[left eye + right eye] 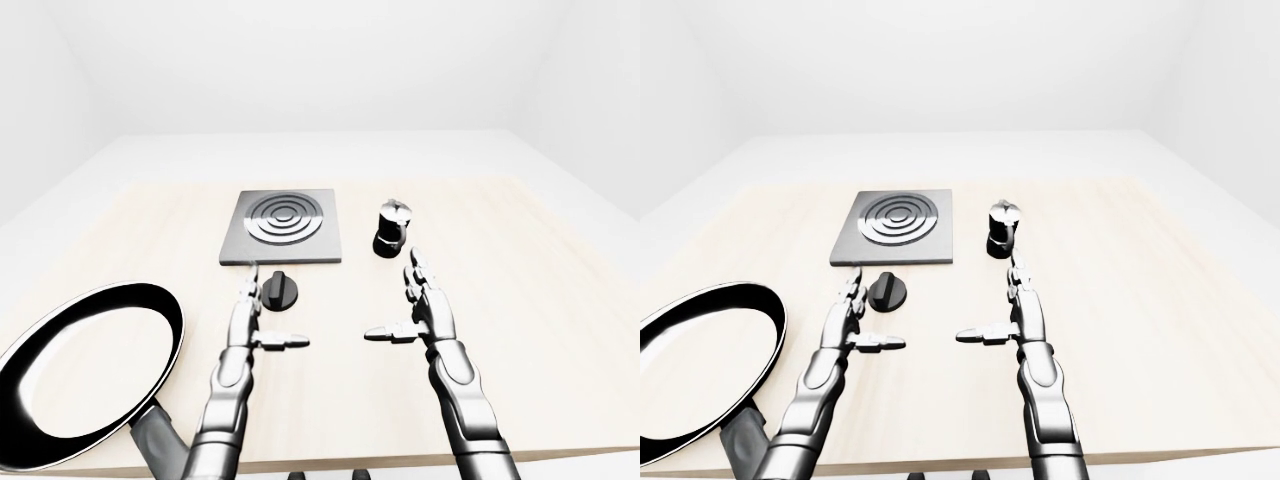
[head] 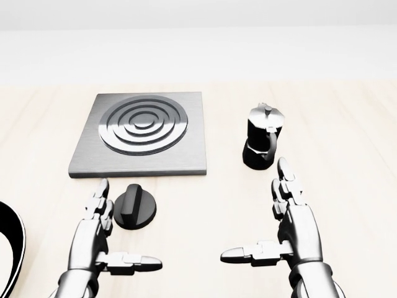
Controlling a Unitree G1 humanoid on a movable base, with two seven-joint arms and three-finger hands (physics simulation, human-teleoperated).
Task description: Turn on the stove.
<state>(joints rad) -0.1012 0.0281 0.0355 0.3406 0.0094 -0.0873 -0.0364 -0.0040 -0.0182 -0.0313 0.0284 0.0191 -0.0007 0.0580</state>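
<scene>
A square grey stove plate [image 2: 141, 133] with concentric rings lies on the pale wooden table [image 2: 347, 124]. Its black round knob [image 2: 134, 207] sits on the table just below the plate's lower edge. My left hand [image 2: 108, 239] is open, fingers extended, immediately left of and below the knob, apart from it. My right hand [image 2: 273, 230] is open too, thumb pointing left, below the moka pot and well right of the knob. Neither hand holds anything.
A black moka pot [image 2: 263, 143] stands right of the stove, just above my right hand. A large black frying pan [image 1: 85, 372] with a white rim lies at the table's lower left, its handle over the near edge.
</scene>
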